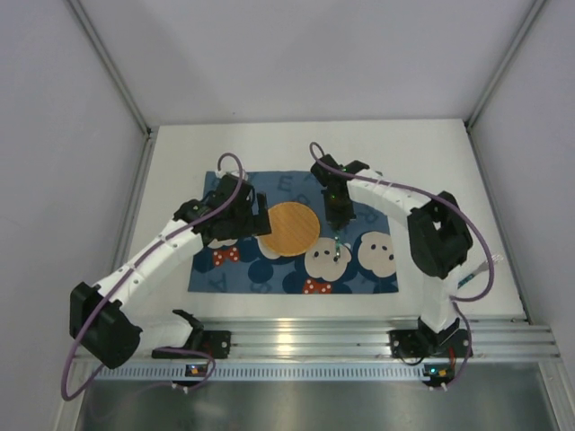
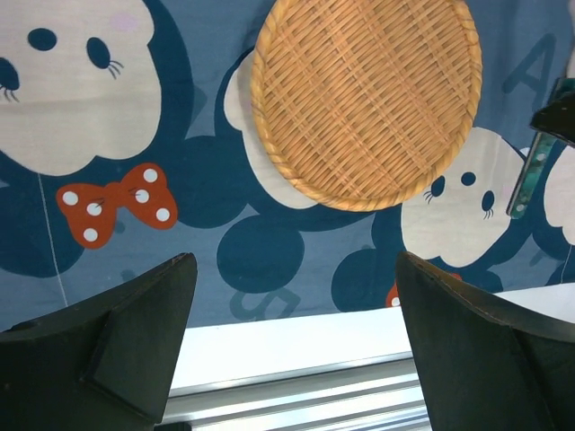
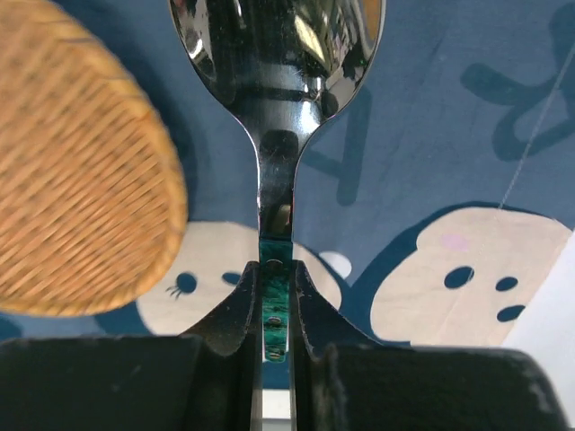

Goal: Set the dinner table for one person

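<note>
A round woven wicker plate [image 1: 290,229] lies in the middle of the blue bear-print placemat [image 1: 269,274] on the white dinner table [image 1: 431,162]. My right gripper [image 1: 336,224] is shut on the green handle of a metal spoon [image 3: 277,108], held above the placemat just right of the plate; the spoon's bowl points away from the wrist. The spoon's green handle also shows in the left wrist view [image 2: 530,175]. My left gripper [image 1: 260,220] is open and empty at the plate's left edge. In the left wrist view the plate [image 2: 364,99] lies beyond my open fingers [image 2: 135,332].
A ribbed aluminium rail [image 1: 305,339] runs along the table's near edge, also seen in the left wrist view [image 2: 296,395]. White walls enclose the table on the left, back and right. Purple cables loop over both arms.
</note>
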Robot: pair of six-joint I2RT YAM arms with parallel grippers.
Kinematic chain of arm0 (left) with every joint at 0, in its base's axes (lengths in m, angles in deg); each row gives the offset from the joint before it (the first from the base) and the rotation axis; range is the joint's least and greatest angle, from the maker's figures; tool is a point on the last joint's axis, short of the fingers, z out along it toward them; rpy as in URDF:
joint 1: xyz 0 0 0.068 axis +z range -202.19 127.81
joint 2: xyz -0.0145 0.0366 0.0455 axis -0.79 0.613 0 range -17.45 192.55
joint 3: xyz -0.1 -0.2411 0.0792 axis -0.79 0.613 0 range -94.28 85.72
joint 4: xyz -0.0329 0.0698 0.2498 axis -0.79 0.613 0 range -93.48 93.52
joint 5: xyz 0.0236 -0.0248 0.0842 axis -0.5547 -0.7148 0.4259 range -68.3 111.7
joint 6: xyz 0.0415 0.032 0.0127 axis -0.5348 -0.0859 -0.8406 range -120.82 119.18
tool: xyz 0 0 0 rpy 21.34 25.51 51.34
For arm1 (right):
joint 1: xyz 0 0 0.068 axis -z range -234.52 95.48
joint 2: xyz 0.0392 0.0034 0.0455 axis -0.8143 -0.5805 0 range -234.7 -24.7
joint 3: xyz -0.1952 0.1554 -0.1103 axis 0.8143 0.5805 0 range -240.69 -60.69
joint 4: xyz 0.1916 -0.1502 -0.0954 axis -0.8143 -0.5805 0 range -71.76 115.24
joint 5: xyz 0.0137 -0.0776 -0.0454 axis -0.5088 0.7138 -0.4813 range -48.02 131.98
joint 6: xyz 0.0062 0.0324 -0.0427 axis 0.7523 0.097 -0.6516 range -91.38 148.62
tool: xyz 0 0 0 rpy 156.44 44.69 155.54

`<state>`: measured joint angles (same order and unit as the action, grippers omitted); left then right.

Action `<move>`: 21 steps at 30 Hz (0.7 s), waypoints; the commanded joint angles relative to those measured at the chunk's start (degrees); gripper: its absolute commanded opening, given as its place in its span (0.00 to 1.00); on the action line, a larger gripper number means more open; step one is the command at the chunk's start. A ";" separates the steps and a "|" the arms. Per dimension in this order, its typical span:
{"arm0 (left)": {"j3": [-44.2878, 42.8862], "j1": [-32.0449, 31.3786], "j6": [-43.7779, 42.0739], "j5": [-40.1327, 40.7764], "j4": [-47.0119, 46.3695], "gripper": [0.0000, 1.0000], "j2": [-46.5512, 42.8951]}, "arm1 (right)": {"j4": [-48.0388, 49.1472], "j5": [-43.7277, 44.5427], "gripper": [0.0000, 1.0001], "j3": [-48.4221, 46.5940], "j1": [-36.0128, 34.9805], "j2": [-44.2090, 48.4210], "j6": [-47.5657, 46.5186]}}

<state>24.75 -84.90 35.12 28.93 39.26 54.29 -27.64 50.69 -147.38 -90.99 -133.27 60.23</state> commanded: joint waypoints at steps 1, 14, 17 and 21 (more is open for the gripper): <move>-0.73 0.19 1.14 2.27 2.70 0.97 -4.15 | 1.03 0.86 0.00 -4.44 0.08 -2.69 -1.99; 4.28 0.19 6.86 6.14 7.44 0.97 -15.05 | 1.20 2.10 0.25 -2.60 0.70 -7.36 -1.12; 4.89 0.28 7.12 5.52 7.18 0.97 -15.06 | 0.77 2.27 0.48 -2.51 0.78 -5.34 -0.77; 4.37 0.28 5.99 4.64 6.13 0.97 -13.04 | -0.99 8.22 0.55 -1.03 1.49 1.50 -0.07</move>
<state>29.17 -84.88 41.26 33.58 46.17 40.32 -27.53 52.83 -148.76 -90.35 -140.22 59.29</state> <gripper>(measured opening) 0.972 0.531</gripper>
